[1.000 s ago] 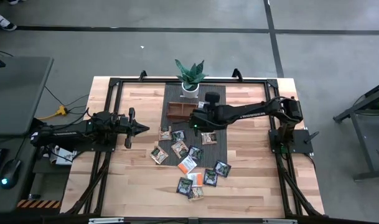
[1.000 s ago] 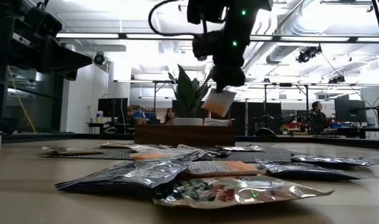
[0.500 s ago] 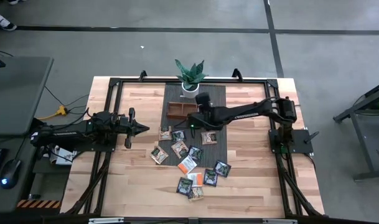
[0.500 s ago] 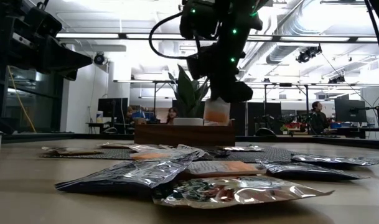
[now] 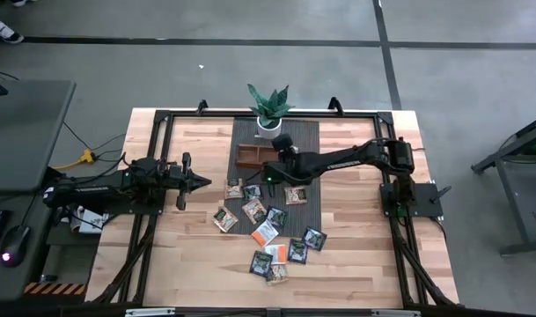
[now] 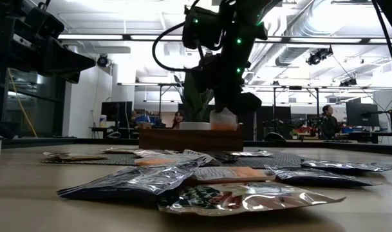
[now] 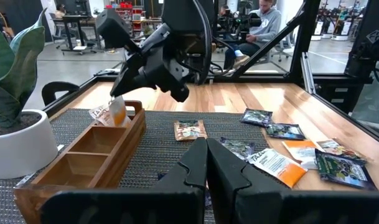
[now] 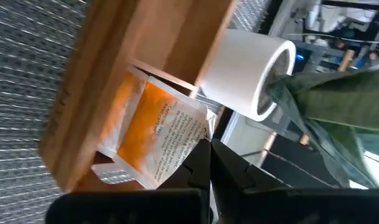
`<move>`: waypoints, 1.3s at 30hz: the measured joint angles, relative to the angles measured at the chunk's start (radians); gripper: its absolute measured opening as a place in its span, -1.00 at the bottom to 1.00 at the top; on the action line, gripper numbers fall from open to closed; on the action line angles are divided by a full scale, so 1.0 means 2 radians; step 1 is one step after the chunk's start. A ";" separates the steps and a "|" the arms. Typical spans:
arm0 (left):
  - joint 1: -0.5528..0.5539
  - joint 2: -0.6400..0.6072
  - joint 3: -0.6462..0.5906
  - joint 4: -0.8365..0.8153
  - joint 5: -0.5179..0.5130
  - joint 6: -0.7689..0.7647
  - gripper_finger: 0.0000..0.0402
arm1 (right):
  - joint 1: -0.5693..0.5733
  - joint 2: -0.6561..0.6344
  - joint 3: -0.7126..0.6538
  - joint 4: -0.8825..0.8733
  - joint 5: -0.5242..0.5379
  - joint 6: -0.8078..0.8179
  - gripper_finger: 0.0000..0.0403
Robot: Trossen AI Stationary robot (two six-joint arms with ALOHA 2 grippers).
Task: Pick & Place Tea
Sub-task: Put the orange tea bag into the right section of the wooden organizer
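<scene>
The right gripper (image 7: pixel 128 93) reaches over the end compartment of the wooden tray (image 7: pixel 83 155), the one on the right, with its fingers clamped on an orange-and-white tea sachet (image 8: pixel 153 134). The sachet hangs tilted, its lower edge dipping inside the tray's rim. In the low view the same sachet (image 6: pixel 223 120) shows just above the tray's front wall (image 6: pixel 190 139), under the dark gripper (image 6: pixel 237 103).

From overhead, the right arm stretches from its base near the right edge across to the tray (image 5: pixel 253 156), which sits on a dark mat (image 5: pixel 303 189) toward the far edge of the tabletop (image 5: pixel 356 220). Just behind the tray stands the green potted plant (image 5: pixel 268 107) in its white pot (image 7: pixel 18 140).

The remaining sachets (image 5: pixel 269 231) lie scattered flat, some on the mat just in front of the tray, others spilling toward the near edge on the bare wood: dark green ones, tan ones, and two more orange-and-white ones (image 5: pixel 265 232).

The left gripper (image 5: pixel 194 182) waits near the left edge, well apart from the tray, its fingers pressed together. People sit at desks in the room beyond.
</scene>
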 joint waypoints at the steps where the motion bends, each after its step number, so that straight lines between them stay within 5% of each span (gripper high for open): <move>1: 0.000 0.000 0.000 0.000 0.000 0.000 -1.00 | 0.000 0.000 0.000 -0.002 -0.008 0.000 -1.00; 11: 0.000 0.000 0.000 0.000 0.000 0.000 -1.00 | -0.001 0.000 0.000 -0.018 -0.066 -0.029 -0.95; 26: 0.000 0.000 0.000 0.000 0.000 0.000 -1.00 | -0.001 0.000 0.000 -0.015 -0.055 -0.018 -0.37; 34: 0.000 0.000 0.000 0.000 0.000 0.000 -1.00 | 0.007 -0.009 0.019 -0.035 0.016 0.073 -0.22; 39: 0.000 0.000 0.000 0.000 0.000 0.000 -1.00 | 0.023 -0.010 0.058 -0.099 -0.046 0.222 -0.22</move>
